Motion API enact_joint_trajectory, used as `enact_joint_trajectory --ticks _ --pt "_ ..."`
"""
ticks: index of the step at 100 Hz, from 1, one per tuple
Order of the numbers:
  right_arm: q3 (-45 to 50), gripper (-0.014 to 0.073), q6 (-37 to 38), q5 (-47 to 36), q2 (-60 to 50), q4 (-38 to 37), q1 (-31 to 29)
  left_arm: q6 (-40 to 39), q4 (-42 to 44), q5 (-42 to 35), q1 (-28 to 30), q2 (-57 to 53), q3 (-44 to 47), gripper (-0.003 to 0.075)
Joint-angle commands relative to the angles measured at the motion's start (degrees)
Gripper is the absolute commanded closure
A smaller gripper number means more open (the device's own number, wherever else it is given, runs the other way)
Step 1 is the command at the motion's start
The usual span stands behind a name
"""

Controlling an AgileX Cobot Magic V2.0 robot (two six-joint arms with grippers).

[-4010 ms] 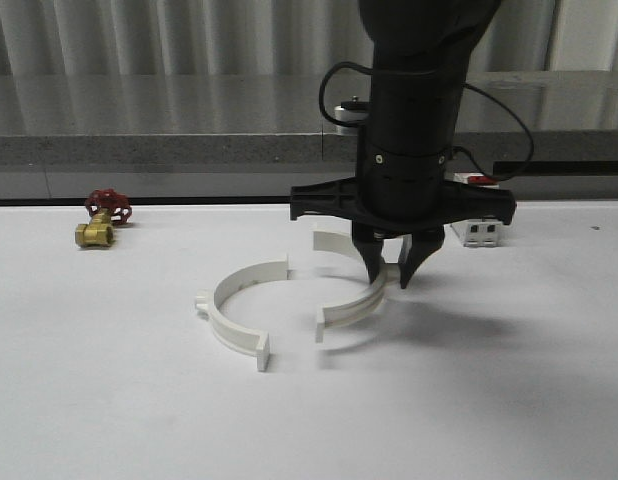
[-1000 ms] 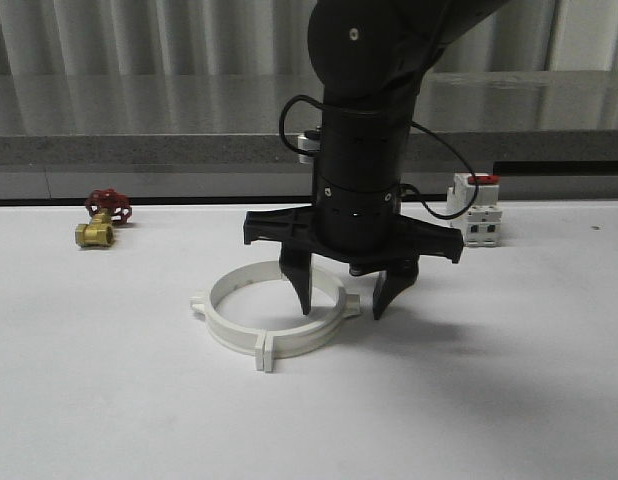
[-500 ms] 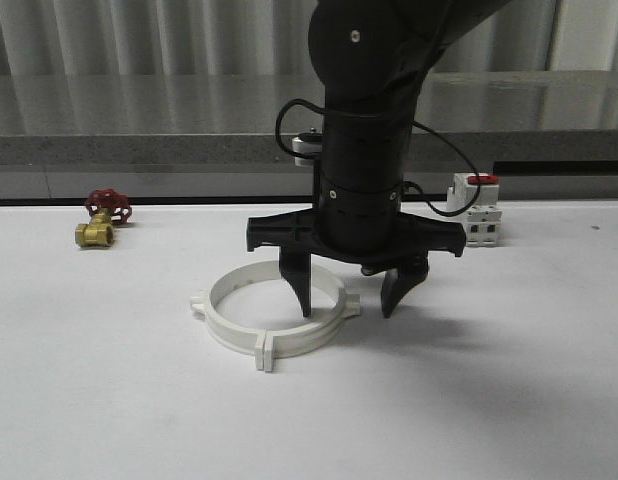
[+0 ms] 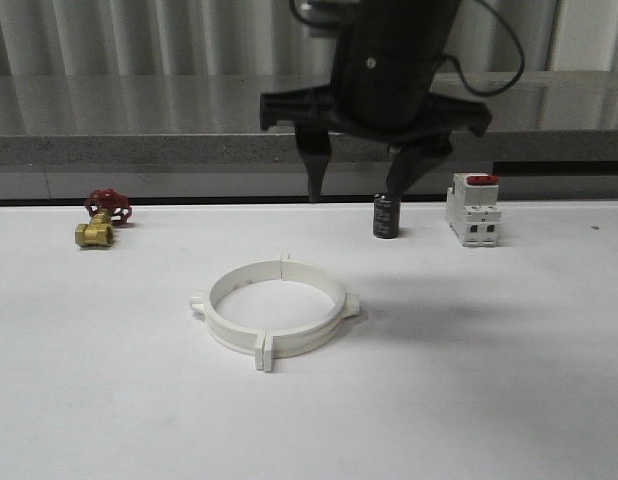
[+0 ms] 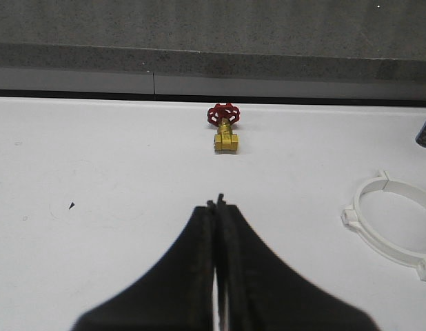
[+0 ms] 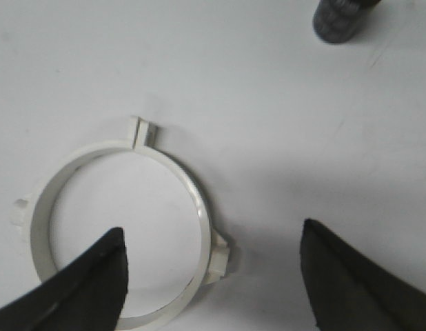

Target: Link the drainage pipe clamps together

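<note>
- Two clamps lie on the table as one closed ring, their end flanges meeting at the near side and at the far side; to my eye the joining step looks done, though whether the flanges are truly locked I cannot tell from here.
- Right gripper hangs high above the table with its fingers spread wide and nothing between them; the ring sits below the fingertips and a little toward the left finger's side, well apart from both.
- From the right wrist, the ring lies under the left-hand finger of the pair, with the other finger well off to its side over bare table.
- Left gripper has its fingers pressed together, holding nothing; the ring lies off to one side of its tips, well apart, and a brass valve stands ahead of them.
- Next move, I'd judge, calls for little: draw the right arm away, or if the seams are loose, come back down and squeeze across the ring.
- One dark cylinder and a breaker stand beyond the ring, near the right fingers' far side; both untouched.
</note>
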Motion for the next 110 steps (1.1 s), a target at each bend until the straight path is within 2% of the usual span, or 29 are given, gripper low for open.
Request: enact_joint_trajectory --ticks 1,25,69,110 --pt "-1.2 0.0064 -2.8 -2.1 -6.0 -1.1 -1.5 0.1 0.0 -4.4 -0.4 0.3 -1.6 0.0740" --pt "4.2 0.0064 -7.6 -1.0 -15.4 -1.3 -8.5 0.1 0.0 -4.4 -0.4 0.3 -1.6 0.0740" --pt "26.3 0.0064 -12.0 -0.3 -40.3 -2.7 -26.7 0.1 0.0 -4.4 -0.4 0.3 -1.6 0.0740" --pt "42.2 0.0067 -14.0 5.3 -65.0 -3.6 -27.8 0.1 0.0 -4.4 -0.4 0.3 -1.6 0.0740"
